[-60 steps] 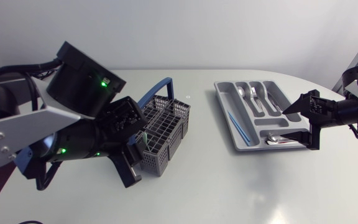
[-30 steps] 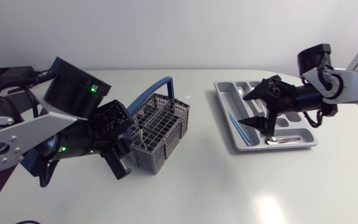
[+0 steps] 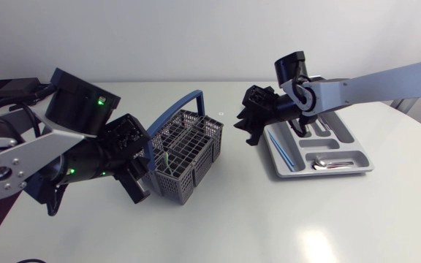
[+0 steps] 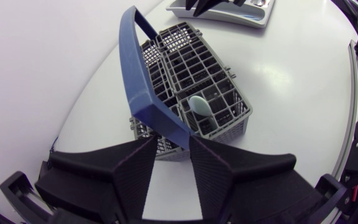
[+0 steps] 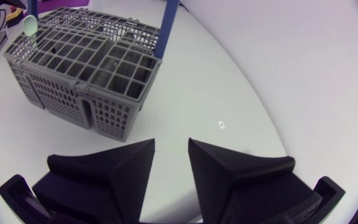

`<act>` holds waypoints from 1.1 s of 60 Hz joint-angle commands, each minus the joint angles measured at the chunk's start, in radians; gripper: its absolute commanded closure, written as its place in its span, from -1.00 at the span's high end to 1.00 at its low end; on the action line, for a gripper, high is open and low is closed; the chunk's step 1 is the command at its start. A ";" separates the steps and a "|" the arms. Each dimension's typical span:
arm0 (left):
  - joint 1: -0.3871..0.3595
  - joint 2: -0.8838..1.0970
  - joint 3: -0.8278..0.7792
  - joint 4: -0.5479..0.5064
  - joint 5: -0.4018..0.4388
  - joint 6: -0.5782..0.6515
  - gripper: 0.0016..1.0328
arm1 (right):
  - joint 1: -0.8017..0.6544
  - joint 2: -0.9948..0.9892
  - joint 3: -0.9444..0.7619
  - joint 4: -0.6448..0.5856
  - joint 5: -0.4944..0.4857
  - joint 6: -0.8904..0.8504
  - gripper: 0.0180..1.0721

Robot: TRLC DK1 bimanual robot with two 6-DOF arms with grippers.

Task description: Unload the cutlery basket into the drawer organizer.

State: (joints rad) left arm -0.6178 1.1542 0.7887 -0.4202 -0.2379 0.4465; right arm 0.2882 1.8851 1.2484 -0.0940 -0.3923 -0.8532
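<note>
Fetching the next piece is the step in hand, I judge. The right pincer point(image 5: 171, 146) hangs empty, its fingers narrowly apart, between the drawer organizer point(image 3: 360, 162) at the right and the cutlery basket point(image 3: 188, 157) left of middle on the surface point(image 3: 269, 219). A pale green spoon point(image 4: 199, 106) stands in the basket's end nearest the left pincer point(image 4: 172, 139), which is slightly parted at the foot of the blue handle point(image 4: 135, 74). Reaching the spoon means clearing that arching handle and the left arm.

left gripper point(image 3: 143, 183) touching grey plastic mesh cutlery basket point(image 3: 192, 150) with blue arched handle | right gripper point(image 3: 247, 131) between basket and grey plastic drawer organizer point(image 3: 360, 162), at organizer's edge | white table point(image 3: 269, 219)
</note>
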 commanded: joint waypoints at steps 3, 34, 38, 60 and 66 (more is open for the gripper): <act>0.004 0.002 -0.036 0.017 -0.003 0.015 -0.27 | 0.017 0.082 0.088 0.020 0.012 0.080 -0.81; 0.062 0.027 -0.060 0.103 0.002 0.044 -0.27 | 0.078 0.089 0.091 -0.021 -0.115 0.135 -0.89; 0.078 0.030 -0.068 0.123 0.005 0.055 -0.27 | 0.080 0.065 0.049 -0.023 -0.125 0.125 -0.89; 0.178 0.048 -0.089 0.218 0.072 0.109 -0.27 | 0.132 -0.104 -0.141 -0.047 -0.148 0.114 -0.89; 0.225 0.064 -0.086 0.247 0.111 0.132 -0.27 | 0.160 -0.149 -0.178 -0.050 -0.148 0.125 -0.89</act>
State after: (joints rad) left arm -0.4232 1.1931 0.7170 -0.2081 -0.1566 0.5426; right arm 0.4053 1.7653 1.1213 -0.1169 -0.5262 -0.7357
